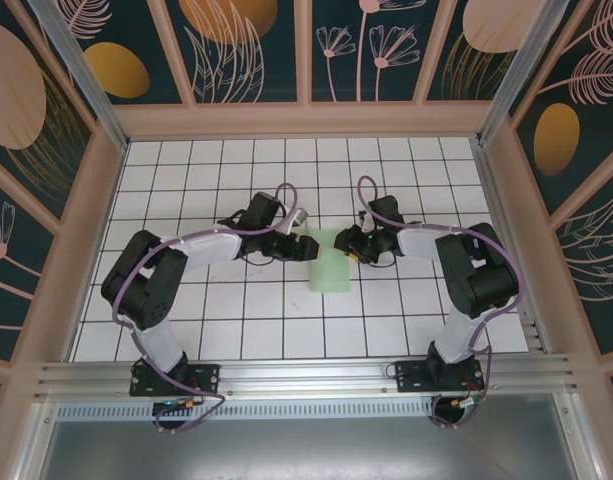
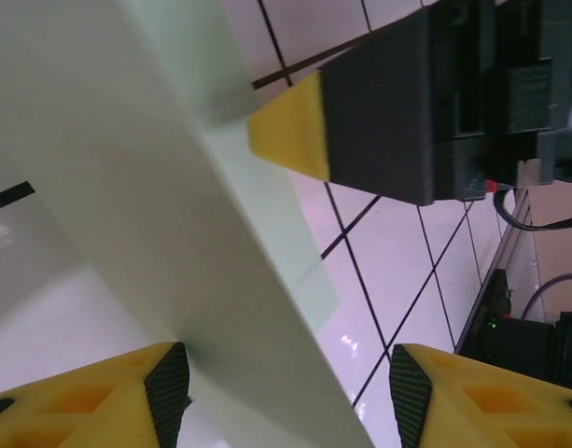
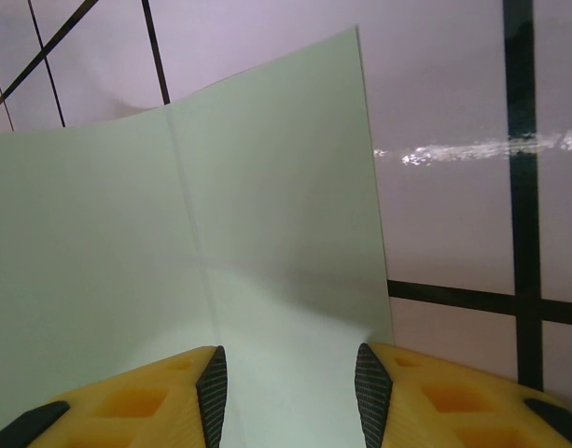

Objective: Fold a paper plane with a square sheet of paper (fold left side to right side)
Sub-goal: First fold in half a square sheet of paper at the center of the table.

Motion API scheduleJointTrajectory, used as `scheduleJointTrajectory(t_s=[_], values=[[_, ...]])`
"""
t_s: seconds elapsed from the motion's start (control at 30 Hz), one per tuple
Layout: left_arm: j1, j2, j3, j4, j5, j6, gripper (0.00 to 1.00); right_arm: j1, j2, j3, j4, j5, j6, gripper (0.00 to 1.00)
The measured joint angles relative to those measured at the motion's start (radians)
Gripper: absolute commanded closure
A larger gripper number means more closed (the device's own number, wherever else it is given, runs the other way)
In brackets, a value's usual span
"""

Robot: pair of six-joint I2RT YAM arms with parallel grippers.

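Light was bright and even from above, so the top shot looked sharp with only soft shadows, while the glossy worktop (image 3: 453, 84) threw a streak of glare in the right wrist shot and the sheet of paper (image 2: 127, 187) looked mushy up close on the left wrist.

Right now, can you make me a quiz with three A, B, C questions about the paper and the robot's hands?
1. Where is the sheet of paper? A: between the left gripper and the right gripper. B: in a far corner. C: stuck on the wall.
2. What colour is it? A: red. B: pale green. C: black.
3. How are the left gripper's fingers? A: squeezed shut. B: apart. C: broken off.

Answers:
1 A: the top view shows it lying between them.
2 B: it looks minty green in every view.
3 B: a wide gap shows between the yellow fingers.
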Motion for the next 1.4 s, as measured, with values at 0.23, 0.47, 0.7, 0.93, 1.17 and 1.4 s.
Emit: scheduleJointTrajectory(t_s=[0.23,0.47,0.7,0.93,1.17,1.4], values=[[-0.028,0.016,0.011,0.026,0.008,-0.010,0.32,-0.002,-0.001,-0.007,0.016,-0.009,0.006,0.54],[-0.040,0.048,0.016,0.043,0.014,-0.018,0.31,-0.029,-0.014,-0.049,0.097,-0.070,0.018,0.51],[-0.045,0.066,0.034,0.048,0.014,-0.019,0.31,-0.081,-0.093,-0.100,0.172,-0.122,0.037,0.47],[-0.045,0.066,0.038,0.048,0.014,-0.019,0.31,-0.078,-0.146,-0.160,0.339,-0.217,0.113,0.47],[-0.045,0.066,0.043,0.047,0.014,-0.019,0.31,-0.047,-0.121,-0.159,0.425,-0.273,0.148,0.49],[-0.045,0.066,0.043,0.048,0.014,-0.019,0.31,-0.039,-0.061,-0.143,0.433,-0.290,0.168,0.54]])
